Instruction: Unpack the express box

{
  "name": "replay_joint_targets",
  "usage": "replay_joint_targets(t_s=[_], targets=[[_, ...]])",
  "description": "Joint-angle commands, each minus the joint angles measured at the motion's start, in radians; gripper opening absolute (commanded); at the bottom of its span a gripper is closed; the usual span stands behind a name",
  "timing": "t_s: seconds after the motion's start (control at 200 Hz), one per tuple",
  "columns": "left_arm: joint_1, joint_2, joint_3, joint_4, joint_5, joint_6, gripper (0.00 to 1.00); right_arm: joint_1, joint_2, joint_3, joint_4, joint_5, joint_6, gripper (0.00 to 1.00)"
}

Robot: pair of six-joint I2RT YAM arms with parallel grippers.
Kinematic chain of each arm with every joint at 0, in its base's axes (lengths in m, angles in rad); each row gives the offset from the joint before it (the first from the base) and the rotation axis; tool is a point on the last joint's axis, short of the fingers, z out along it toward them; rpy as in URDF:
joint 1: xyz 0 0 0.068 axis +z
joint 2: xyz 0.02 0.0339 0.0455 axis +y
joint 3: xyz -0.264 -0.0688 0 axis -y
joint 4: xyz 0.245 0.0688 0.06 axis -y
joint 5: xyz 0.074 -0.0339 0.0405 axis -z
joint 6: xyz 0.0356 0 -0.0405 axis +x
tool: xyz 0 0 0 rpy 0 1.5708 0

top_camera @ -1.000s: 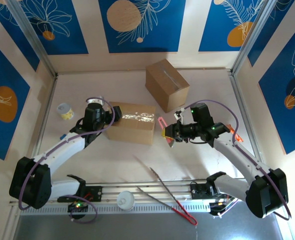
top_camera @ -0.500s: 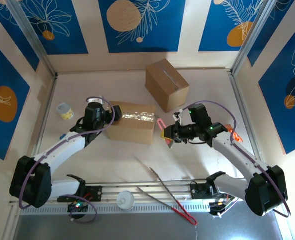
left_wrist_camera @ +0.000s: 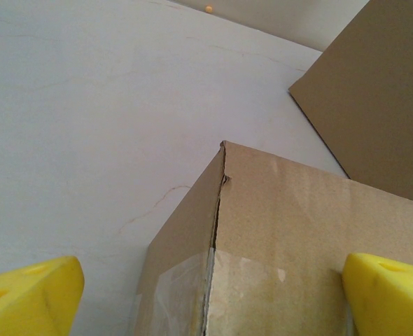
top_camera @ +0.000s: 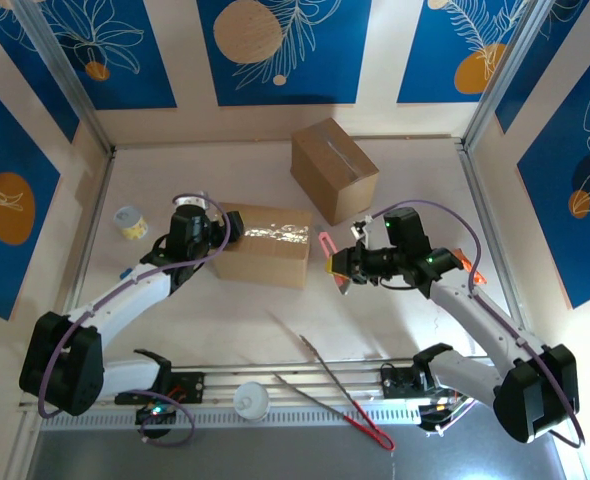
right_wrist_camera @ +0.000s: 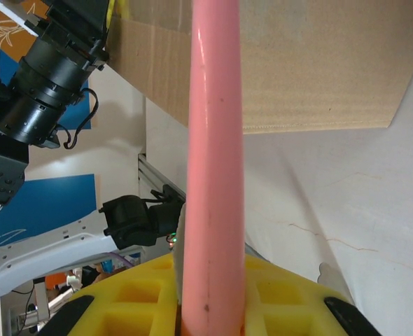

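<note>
The express box [top_camera: 265, 245], brown cardboard with clear tape along its top seam, lies mid-table. My left gripper [top_camera: 212, 232] is open at the box's left end. Its yellow fingertips [left_wrist_camera: 26, 299] stand wide on either side of the taped corner [left_wrist_camera: 262, 245]. My right gripper [top_camera: 341, 266] sits just right of the box, shut on a pink-handled tool [top_camera: 324, 246] that points at the box's right end. In the right wrist view the pink handle [right_wrist_camera: 215, 154] rises from between the yellow fingers [right_wrist_camera: 122, 301] toward the box [right_wrist_camera: 297, 63].
A second, larger cardboard box [top_camera: 333, 168] stands behind, near the back wall; its side [left_wrist_camera: 374, 105] is just beyond the taped box. A small yellow-and-white tub [top_camera: 128, 221] sits at the left. Long tongs [top_camera: 340, 385] and a white cup [top_camera: 251, 402] lie near the front rail.
The right gripper with the pink tool stayed in place beside the box. The left arm has not moved.
</note>
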Motion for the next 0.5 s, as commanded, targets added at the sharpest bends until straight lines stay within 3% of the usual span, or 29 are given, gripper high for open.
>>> replay_joint_targets(t_s=[0.0, 0.495], targets=[[-0.002, 0.078, -0.077, -0.265, -0.050, 0.047, 0.94, -0.002, 0.005, 0.008, -0.008, -0.028, -0.007, 0.00], [-0.001, 0.079, -0.076, -0.264, -0.050, 0.047, 0.95, 0.029, 0.044, 0.010, 0.025, -0.021, 0.001, 0.00]])
